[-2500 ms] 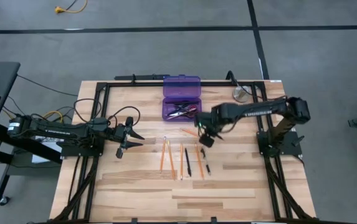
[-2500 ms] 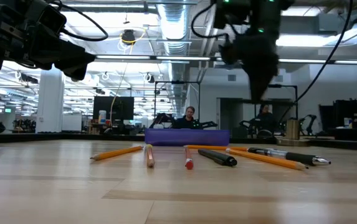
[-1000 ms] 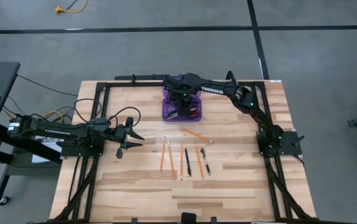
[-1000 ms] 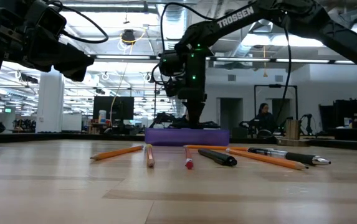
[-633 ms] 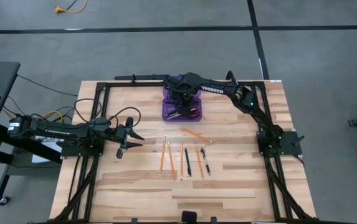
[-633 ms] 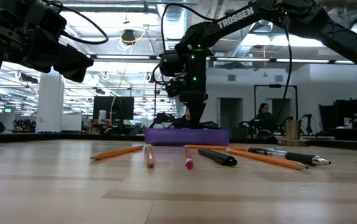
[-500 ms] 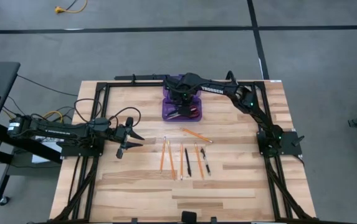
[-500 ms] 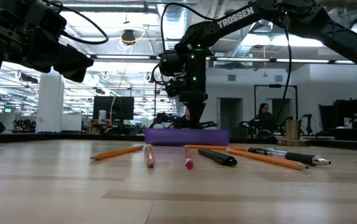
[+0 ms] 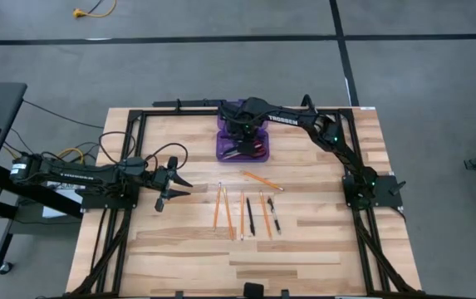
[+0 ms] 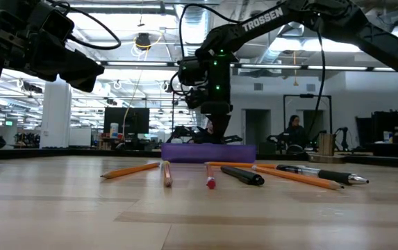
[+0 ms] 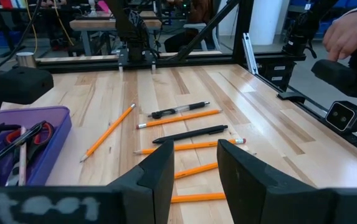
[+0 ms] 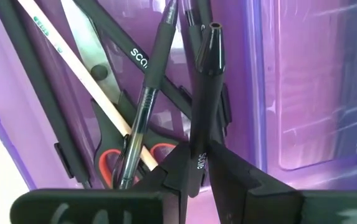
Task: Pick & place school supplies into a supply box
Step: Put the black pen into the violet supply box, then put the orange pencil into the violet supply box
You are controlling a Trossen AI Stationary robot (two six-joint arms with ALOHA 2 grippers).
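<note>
Right wrist view alone shows right gripper (image 12: 195,163) jaws clamping black pen (image 12: 203,93) over supply box (image 9: 242,129); left gripper (image 9: 174,188) jaws apart, empty.

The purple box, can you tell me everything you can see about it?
The purple box is a see-through purple plastic case, rectangular, lying open at the far middle of the wooden table with its lid folded back. Inside lie red-handled scissors, dark pens and a pale pencil, piled crosswise. The right gripper reaches down into it, shut on a black pen.
</note>
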